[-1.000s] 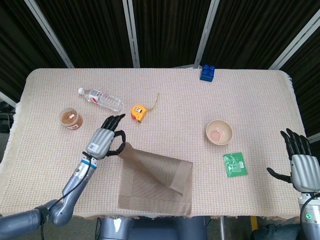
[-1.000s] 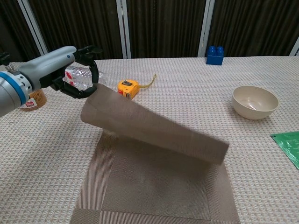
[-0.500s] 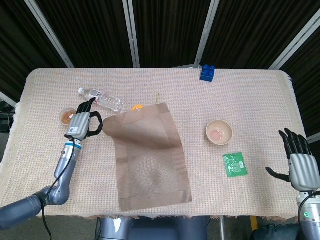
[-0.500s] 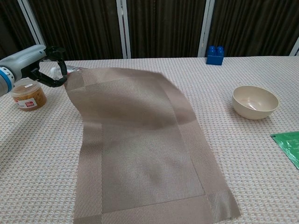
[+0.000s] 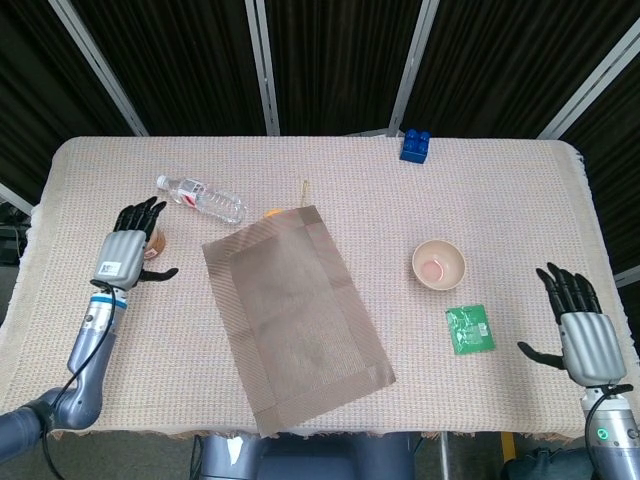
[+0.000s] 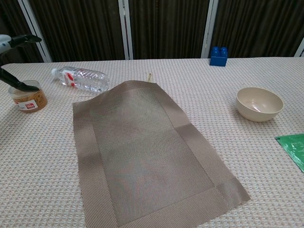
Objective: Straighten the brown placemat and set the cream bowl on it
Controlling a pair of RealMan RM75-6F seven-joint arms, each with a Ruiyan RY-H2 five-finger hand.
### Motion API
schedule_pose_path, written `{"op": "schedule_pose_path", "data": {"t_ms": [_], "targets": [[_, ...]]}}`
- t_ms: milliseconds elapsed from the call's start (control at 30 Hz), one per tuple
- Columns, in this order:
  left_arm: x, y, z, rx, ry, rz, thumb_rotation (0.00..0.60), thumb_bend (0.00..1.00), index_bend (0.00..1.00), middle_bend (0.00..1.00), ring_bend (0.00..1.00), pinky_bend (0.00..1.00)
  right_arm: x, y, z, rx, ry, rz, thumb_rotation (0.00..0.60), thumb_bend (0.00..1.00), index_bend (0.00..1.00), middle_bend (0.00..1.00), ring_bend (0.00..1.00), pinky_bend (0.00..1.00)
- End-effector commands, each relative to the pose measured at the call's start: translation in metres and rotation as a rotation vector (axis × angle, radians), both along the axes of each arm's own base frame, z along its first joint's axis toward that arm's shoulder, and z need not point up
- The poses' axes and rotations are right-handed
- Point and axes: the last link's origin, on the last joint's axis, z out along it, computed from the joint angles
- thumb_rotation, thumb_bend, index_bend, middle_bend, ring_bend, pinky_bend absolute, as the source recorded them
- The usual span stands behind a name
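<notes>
The brown placemat [image 5: 296, 316] [image 6: 147, 152] lies unfolded on the table, skewed, its far edge draped over the yellow tape measure [image 5: 272, 213]. To the right of the mat the cream bowl [image 5: 438, 265] [image 6: 259, 103] stands upright and empty. My left hand [image 5: 124, 255] hovers open to the left of the mat, above the small jar; only its fingertips [image 6: 21, 40] show in the chest view. My right hand [image 5: 579, 330] is open near the table's front right edge, holding nothing.
A clear water bottle [image 5: 202, 198] [image 6: 80, 78] lies behind the mat. A small jar with brown contents [image 6: 28, 97] sits under my left hand. A green packet [image 5: 469, 328] [image 6: 293, 147] lies by the bowl. A blue block [image 5: 415, 145] [image 6: 218, 56] stands at the far edge.
My left hand has let go of the mat's corner and pulled back to the left. The mat has dropped flat over the tape measure. My right hand has shifted slightly inward.
</notes>
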Motion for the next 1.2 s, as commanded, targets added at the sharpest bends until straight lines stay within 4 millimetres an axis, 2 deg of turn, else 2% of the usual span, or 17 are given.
{"op": "schedule_pose_path", "data": {"t_ms": [33,200,333,567,833,1200], "targets": [[-0.006,-0.032,0.04,0.057,0.089,0.002,0.6,0.0,0.0,0.0,0.0,0.0,0.013,0.007,-0.015,0.119,0.002,0.088,0.6,0.0,0.0,0.0,0.0,0.0],[-0.007,-0.073,0.079,0.084,0.151,0.046,0.6,0.0,0.0,0.0,0.0,0.0,0.036,0.016,-0.032,0.281,0.019,0.248,0.6,0.0,0.0,0.0,0.0,0.0],[-0.008,-0.096,0.092,0.105,0.149,0.071,0.6,0.0,0.0,0.0,0.0,0.0,0.055,0.016,-0.048,0.38,0.063,0.367,0.6,0.0,0.03,0.0,0.0,0.0],[-0.011,-0.13,0.1,0.11,0.129,0.078,0.6,0.0,0.0,0.0,0.0,0.0,0.078,0.009,-0.086,0.506,0.167,0.488,0.6,0.02,0.1,0.0,0.0,0.0],[-0.021,-0.144,0.098,0.096,0.133,0.085,0.6,0.0,0.0,0.0,0.0,0.0,0.097,0.001,-0.125,0.566,0.243,0.552,0.6,0.03,0.17,0.0,0.0,0.0],[-0.026,-0.144,0.095,0.089,0.14,0.075,0.6,0.0,0.0,0.0,0.0,0.0,0.105,-0.006,-0.164,0.568,0.332,0.597,0.6,0.06,0.22,0.0,0.0,0.0]]}}
